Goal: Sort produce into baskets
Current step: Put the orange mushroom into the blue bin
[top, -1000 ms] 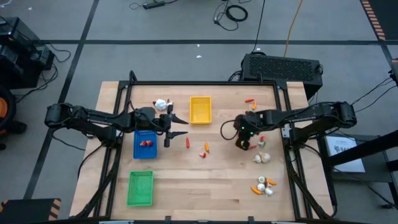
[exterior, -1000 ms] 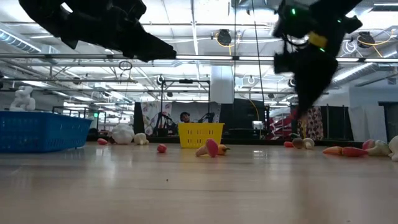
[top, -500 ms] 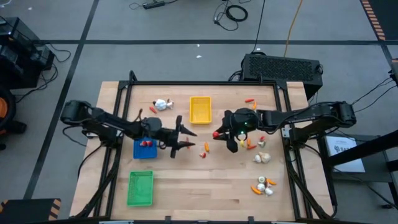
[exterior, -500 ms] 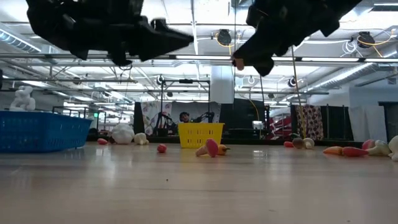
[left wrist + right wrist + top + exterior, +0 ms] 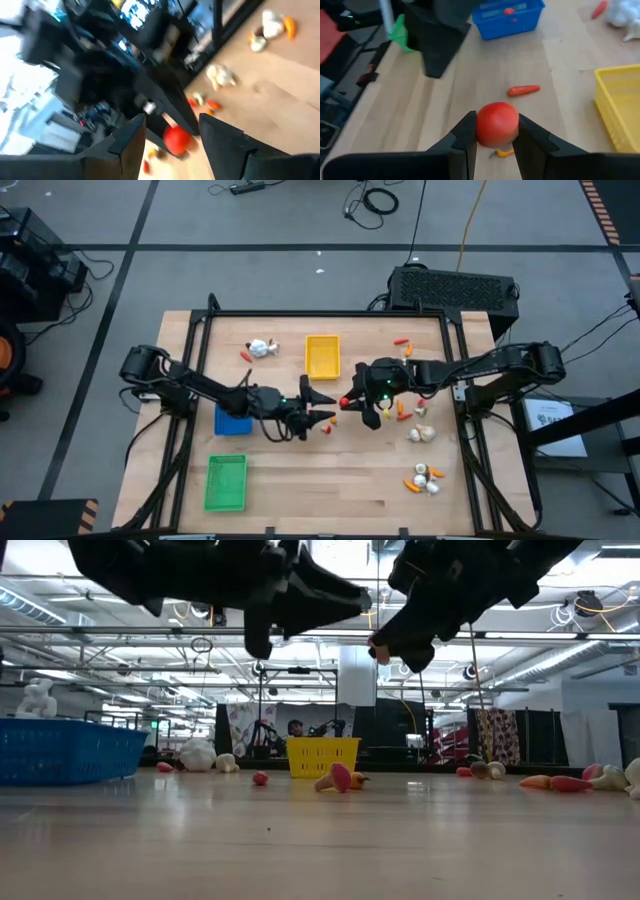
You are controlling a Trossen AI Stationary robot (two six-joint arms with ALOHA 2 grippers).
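Observation:
My right gripper [image 5: 347,400] hangs over the table's middle, shut on a small round red piece of produce [image 5: 497,123]. My left gripper [image 5: 328,405] stands open just left of it, level and pointing at it; in the left wrist view the red piece [image 5: 176,140] shows beyond the gap between its fingers. The yellow basket [image 5: 322,356] stands at the far middle, and the green basket [image 5: 225,482] at the near left. The blue basket [image 5: 232,422] is partly under my left arm. Whitish bulbs [image 5: 260,348] and orange pieces [image 5: 424,478] lie loose on the table. My right gripper pinches the red piece by its two opposite sides [image 5: 483,125] between the ends of its two fingers. The fingers slant downward, pointing toward the table's left. The piece is lifted clear, well above the table.
A slim orange-red piece [image 5: 523,90] lies on the wood below my right gripper. More produce [image 5: 420,432] lies under my right arm and at the far right [image 5: 401,340]. A black frame rail [image 5: 330,313] runs along the far edge.
My left gripper has moved toward the table's right, up to my right gripper, rolling as it went and staying open. My right gripper has tipped up from pointing down and moved left toward the middle, carrying the red piece higher.

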